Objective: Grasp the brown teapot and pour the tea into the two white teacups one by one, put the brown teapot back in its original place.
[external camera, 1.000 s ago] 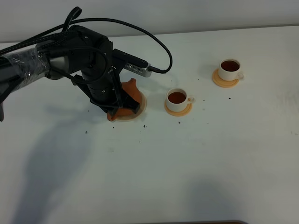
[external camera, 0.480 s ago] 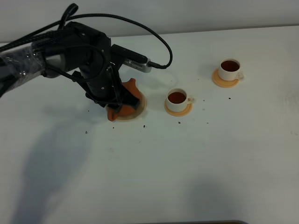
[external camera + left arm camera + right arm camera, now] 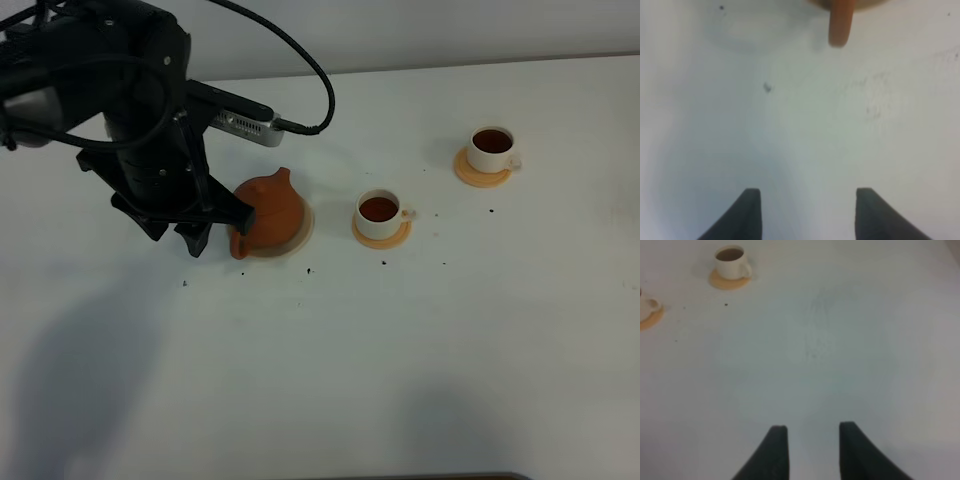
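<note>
Left gripper (image 3: 215, 228) is seen partly open and empty, just left of the brown teapot (image 3: 270, 208) on its pale coaster (image 3: 304, 232). Both white teacups (image 3: 379, 209) (image 3: 492, 147) are filled. Withdrawal should be made straight away from the handle, so that contact is avoided.

A plain white table (image 3: 420, 350) fills nearly the whole exterior view, its far edge running along the top of the frame. Directly on it lie three round coasters: a pale beige coaster (image 3: 303, 232) left of centre with the brown teapot (image 3: 268, 212) on it, an orange-tan coaster (image 3: 381, 236) near the middle under a white teacup (image 3: 380, 212) of dark tea, and a second orange-tan coaster (image 3: 481, 176) in the upper right under the other filled teacup (image 3: 493, 148). A few small dark specks (image 3: 309, 270) dot the surface near the coasters.
</note>
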`<action>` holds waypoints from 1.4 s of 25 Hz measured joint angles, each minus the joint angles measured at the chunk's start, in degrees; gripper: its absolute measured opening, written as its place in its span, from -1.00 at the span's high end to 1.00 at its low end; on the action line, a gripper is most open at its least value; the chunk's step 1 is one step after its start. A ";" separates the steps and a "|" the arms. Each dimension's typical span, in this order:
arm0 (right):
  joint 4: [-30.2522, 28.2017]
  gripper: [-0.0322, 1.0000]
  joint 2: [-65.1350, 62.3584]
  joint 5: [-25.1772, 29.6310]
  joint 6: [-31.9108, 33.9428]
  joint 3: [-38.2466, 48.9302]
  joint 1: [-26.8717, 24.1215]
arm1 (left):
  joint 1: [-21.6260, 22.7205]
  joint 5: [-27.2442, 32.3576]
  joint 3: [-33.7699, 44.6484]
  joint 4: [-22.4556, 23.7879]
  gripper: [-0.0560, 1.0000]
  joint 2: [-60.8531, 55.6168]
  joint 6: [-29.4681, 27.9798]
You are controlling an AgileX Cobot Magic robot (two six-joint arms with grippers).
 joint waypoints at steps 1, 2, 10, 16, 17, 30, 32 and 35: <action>0.00 0.47 0.00 0.00 0.00 0.00 0.00 | 0.00 0.00 1.47 0.00 0.09 -1.79 -0.38; 0.00 0.47 0.00 0.00 0.00 0.00 0.00 | 0.00 0.00 3.44 0.00 0.09 -3.94 -0.67; 0.00 0.47 0.00 0.00 0.00 0.00 0.00 | 0.00 0.00 24.29 -0.42 0.09 -26.43 -2.61; 0.00 0.47 0.00 0.00 0.00 0.00 0.00 | 0.00 -2.17 37.61 -2.90 0.08 -45.74 -2.81; 0.00 0.47 0.00 0.00 0.00 0.00 0.00 | 0.00 -3.22 39.00 -3.17 0.08 -49.04 -2.81; 0.00 0.47 0.00 0.00 0.00 0.00 0.00 | 0.00 -7.44 52.54 -3.47 0.08 -75.56 -2.46; 0.00 0.47 0.00 0.00 0.00 0.00 0.00 | 0.00 -7.76 52.83 -3.38 0.08 -77.01 -2.35; 0.00 0.47 0.00 0.00 0.00 0.00 0.00 | 0.00 -7.95 52.87 -3.02 0.08 -77.85 -2.21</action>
